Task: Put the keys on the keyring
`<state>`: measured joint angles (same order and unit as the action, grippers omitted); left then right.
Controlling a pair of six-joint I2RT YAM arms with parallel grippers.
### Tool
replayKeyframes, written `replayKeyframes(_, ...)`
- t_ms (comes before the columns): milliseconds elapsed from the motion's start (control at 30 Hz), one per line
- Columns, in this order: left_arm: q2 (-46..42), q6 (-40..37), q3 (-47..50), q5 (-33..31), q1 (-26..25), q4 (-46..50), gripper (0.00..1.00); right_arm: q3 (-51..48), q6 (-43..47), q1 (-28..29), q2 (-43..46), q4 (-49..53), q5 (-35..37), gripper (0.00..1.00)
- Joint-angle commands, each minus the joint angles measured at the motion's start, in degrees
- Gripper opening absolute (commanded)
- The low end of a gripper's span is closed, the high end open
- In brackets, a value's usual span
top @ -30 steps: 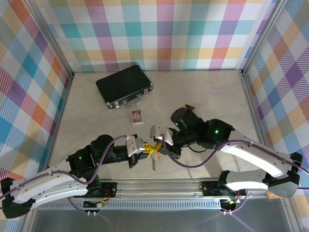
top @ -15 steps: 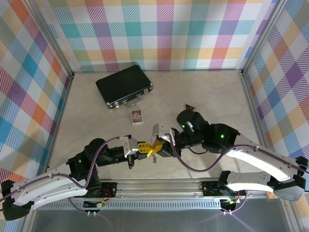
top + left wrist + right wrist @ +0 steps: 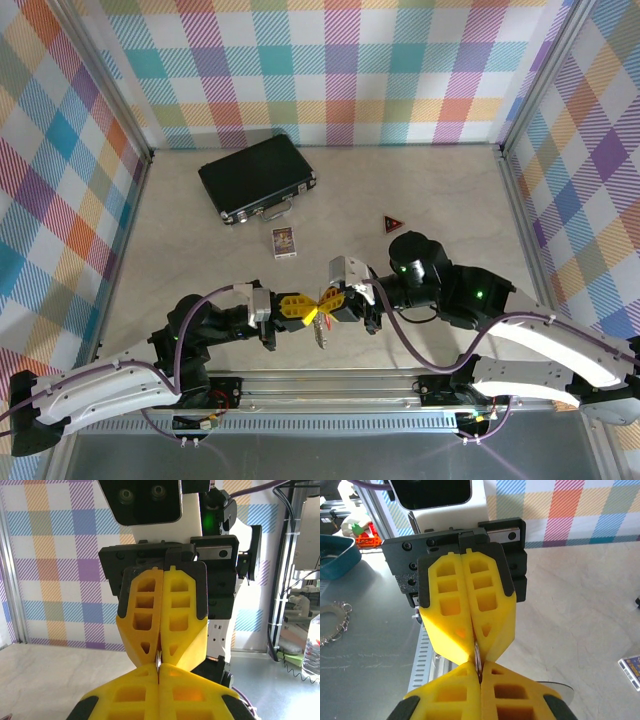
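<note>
My left gripper (image 3: pixel 306 308) and right gripper (image 3: pixel 332 300) meet tip to tip above the near middle of the table. Both are shut on a thin silvery metal loop seen edge-on, the keyring (image 3: pixel 159 661), pinched where the yellow fingertips touch. In the right wrist view the keyring (image 3: pixel 478 656) shows as a narrow sliver between my right gripper (image 3: pixel 480 672) below and the left gripper (image 3: pixel 474 642) opposite. A silvery key (image 3: pixel 320 335) hangs below the meeting point. A small red tag is visible beside it.
A black case (image 3: pixel 257 177) lies at the back left, with a small card (image 3: pixel 284 242) in front of it. A dark red triangular piece (image 3: pixel 393 224) sits right of centre. A silvery chain-like piece (image 3: pixel 334 622) and a teal dish (image 3: pixel 335 555) lie beyond the table's near edge.
The fingertips have stayed together over the same spot. The right arm's wrist has swung right and nearer, uncovering the red triangle. The left arm has risen a little.
</note>
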<state>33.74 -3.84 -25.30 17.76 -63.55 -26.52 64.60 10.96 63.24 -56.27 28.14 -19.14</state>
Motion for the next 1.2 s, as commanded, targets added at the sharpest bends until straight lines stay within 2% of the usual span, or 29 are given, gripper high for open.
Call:
replayKeyframes(0, -0.8, -0.1, -0.6, 3.6, -0.3, -2.8, 0.0, -0.1, 0.5, 0.0, -0.4, -2.9, 1.3, 0.0)
replayKeyframes(100, -1.8, -2.5, -2.8, 0.9, -0.3, 5.6, 0.0, 1.6, 2.0, 0.0, -1.0, 0.4, 2.8, 0.0)
replayKeyframes(167, -2.4, -5.4, -5.6, -3.0, -0.3, 13.9, 0.06, 3.5, 3.3, 0.0, -2.3, 4.0, 4.4, 0.0)
replayKeyframes(267, -1.7, -8.6, -9.7, -7.6, -0.3, 24.7, 0.08, 6.4, 4.7, 0.2, -5.1, 8.9, 6.5, 0.0)
replayKeyframes(367, 0.6, -10.7, -12.9, -9.1, -0.3, 31.8, 0.11, 8.4, 5.8, 1.5, -7.6, 12.3, 8.4, 0.0)
replayKeyframes(433, 1.8, -11.1, -14.0, -9.1, -0.4, 33.3, 0.12, 8.9, 6.0, 2.1, -8.4, 12.8, 8.4, 0.0)
replayKeyframes(667, 2.1, -11.9, -14.4, -8.4, -0.3, 33.6, 0.16, 10.6, 7.4, 3.6, -10.4, 15.1, 10.5, 0.0)
replayKeyframes(800, 1.2, -11.8, -13.5, -8.2, -0.3, 31.7, 0.06, 10.7, 7.5, 4.2, -10.4, 13.9, 9.6, 0.0)
replayKeyframes(833, 0.9, -11.7, -13.4, -8.1, -0.3, 31.3, 0.01, 10.5, 7.2, 4.3, -10.2, 13.2, 9.5, 0.0)
replayKeyframes(967, -1.5, -10.9, -12.2, -6.4, -0.3, 27.4, 0.0, 8.7, 5.8, 4.3, -8.2, 9.8, 9.0, 0.0)
replayKeyframes(1167, -5.7, -7.5, -7.8, -1.3, -0.3, 16.0, 0.0, 5.6, 3.6, 4.3, -4.5, 5.4, 7.6, 0.09)
